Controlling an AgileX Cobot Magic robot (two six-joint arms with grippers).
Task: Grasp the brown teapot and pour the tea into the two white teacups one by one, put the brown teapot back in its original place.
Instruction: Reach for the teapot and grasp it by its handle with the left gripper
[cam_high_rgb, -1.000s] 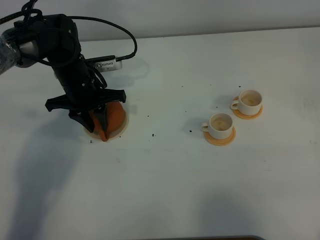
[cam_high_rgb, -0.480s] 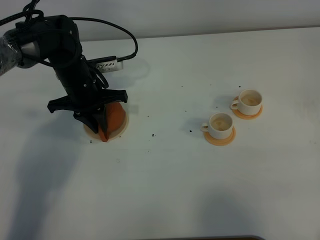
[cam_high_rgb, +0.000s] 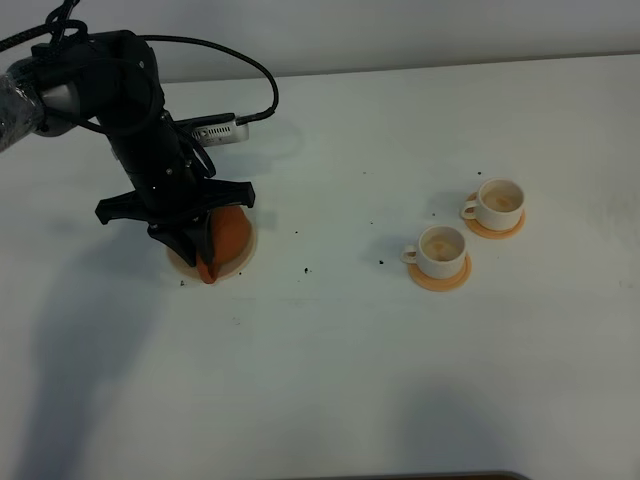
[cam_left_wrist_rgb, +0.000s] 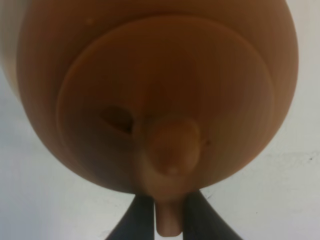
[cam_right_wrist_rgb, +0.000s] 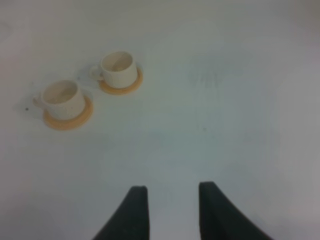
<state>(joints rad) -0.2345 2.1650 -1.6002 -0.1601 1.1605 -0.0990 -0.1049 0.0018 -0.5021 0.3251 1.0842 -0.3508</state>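
Currently left gripper (cam_left_wrist_rgb: 169, 212) clamping handle (cam_left_wrist_rgb: 167, 227) of brown teapot (cam_high_rgb: 232, 232) — teapot sitting on cream saucer (cam_high_rgb: 238, 268), well apart from two white teacups (cam_high_rgb: 442, 248) lying rightward; right gripper (cam_right_wrist_rgb: 170, 210) hanging open, empty.

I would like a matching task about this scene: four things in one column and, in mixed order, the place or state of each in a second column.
Column 1
1. brown teapot
2. two white teacups
3. left gripper
4. right gripper

Column 2
a. open above the bare table, holding nothing
b. standing on the cream disc
c. on both sides of the teapot's handle
d. each on an orange coaster

Pairs: 1-b; 2-d; 3-c; 4-a
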